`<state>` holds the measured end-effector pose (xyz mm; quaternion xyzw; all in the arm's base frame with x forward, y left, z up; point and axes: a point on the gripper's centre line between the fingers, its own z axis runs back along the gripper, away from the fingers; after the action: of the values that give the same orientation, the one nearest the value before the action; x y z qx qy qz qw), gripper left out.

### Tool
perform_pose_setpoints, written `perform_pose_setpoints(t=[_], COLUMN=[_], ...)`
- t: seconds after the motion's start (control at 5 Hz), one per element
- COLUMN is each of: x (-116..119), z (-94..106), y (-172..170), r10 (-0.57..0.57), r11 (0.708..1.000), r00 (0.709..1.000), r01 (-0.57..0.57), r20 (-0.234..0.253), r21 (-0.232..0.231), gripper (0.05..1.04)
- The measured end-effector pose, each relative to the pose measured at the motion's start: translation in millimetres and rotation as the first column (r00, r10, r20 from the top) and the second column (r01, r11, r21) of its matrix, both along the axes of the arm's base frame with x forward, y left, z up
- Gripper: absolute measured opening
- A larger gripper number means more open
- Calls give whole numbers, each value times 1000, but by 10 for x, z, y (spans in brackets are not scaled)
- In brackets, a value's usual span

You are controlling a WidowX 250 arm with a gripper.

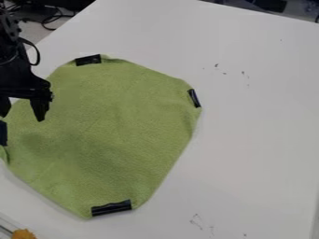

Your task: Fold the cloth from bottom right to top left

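Smooth, pale and matte, a tabletop spreads under the green cloth, which lies spread out across the left and middle of the camera view. Its weave looks soft and finely napped, with shallow ripples and a darker, smudgy patch toward the lower left. The outline is a lopsided, many-sided round, the corners blunted and the right side running in a long slant down to the bottom. Black strips with a dull shine sit at its edges: a top strip, a right strip, a wrinkled bottom strip and a left strip, with a small rumple of fabric just below the left one. Over the cloth's upper left hangs the black, hard-edged gripper, its tapered fingers spread apart with nothing between them. Farther out, thin dark scuffs mark the tabletop at the upper right and near the bottom. An orange, rough-textured thing sits at the lower left corner, and dark cables loop beyond the table at the upper left.
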<state>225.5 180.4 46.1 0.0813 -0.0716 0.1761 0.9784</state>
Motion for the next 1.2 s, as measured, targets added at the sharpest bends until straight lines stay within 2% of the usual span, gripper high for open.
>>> perform_pose_setpoints(t=[0.2, 0.4, 0.6, 0.8, 1.0, 1.2], x=[-29, -178, -271, -393, -598, -707], z=[-64, -77, 21, 91, -20, -84], y=[-27, -296, -464, -749, -1081, -1333], r10=[6, 24, 51, 75, 111, 134], r11=[1000, 1000, 999, 997, 991, 986], r00=[1000, 999, 998, 997, 992, 989], r01=[-6, -25, -50, -75, -115, -139], r20=[-19, -31, -34, -27, -61, -56], r21=[-15, -13, 4, -8, -64, -91], gripper=[999, 999, 999, 999, 999, 999])
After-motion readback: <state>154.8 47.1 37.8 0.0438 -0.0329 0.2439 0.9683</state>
